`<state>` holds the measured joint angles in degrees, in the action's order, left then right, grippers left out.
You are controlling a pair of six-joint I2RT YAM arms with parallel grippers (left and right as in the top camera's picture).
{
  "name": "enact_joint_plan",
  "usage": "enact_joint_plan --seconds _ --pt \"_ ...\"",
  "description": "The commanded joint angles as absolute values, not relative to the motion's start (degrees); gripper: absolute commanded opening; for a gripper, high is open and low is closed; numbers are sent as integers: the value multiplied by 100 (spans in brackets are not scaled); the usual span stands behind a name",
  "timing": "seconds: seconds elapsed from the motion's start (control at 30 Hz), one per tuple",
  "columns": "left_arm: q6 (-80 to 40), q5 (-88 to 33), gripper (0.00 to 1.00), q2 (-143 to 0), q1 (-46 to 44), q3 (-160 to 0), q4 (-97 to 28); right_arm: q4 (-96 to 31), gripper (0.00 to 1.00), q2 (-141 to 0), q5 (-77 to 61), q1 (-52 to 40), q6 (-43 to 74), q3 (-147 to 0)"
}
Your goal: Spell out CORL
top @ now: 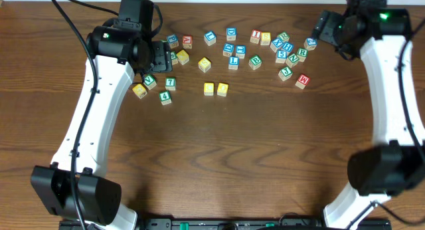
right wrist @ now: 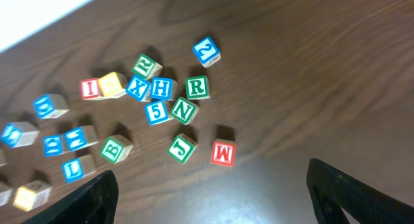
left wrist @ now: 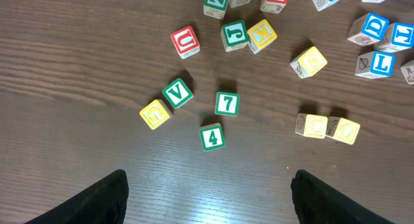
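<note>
Faint letters on the neighbouring yellow C cube (left wrist: 315, 125) and O cube (left wrist: 343, 130) are made out only in the left wrist view, ahead and right of the left end effector (left wrist: 208, 185), the blue L cube (left wrist: 381, 62) farther right. The green R cube (right wrist: 197, 88) is read ahead of the right end effector (right wrist: 212, 179) in the right wrist view. Both end effectors are held above the bench (top: 265, 157), fingers spread wide, nothing gripped.
</note>
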<state>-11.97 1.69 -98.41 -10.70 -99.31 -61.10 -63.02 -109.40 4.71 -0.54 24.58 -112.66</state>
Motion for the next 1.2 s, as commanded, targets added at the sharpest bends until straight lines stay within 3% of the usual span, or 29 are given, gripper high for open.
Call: enact_joint_plan --seconds 0.0,0.23,0.47,1.17 --pt "-1164 213 80 -9773 -1068 -9867 -6134 -6045 88 -11528 242 -43 2473 -11371" --pt "-1164 213 80 -9773 -1068 -9867 -6243 -5557 72 -12145 287 -47 2703 -11371" --pt "-1164 215 80 -9773 -1068 -9867 -6250 -5463 63 -12547 311 -58 2873 -11367" --pt "-1162 215 80 -9773 -1068 -9867 -6254 -4755 63 -13563 414 -25 2112 -11380"
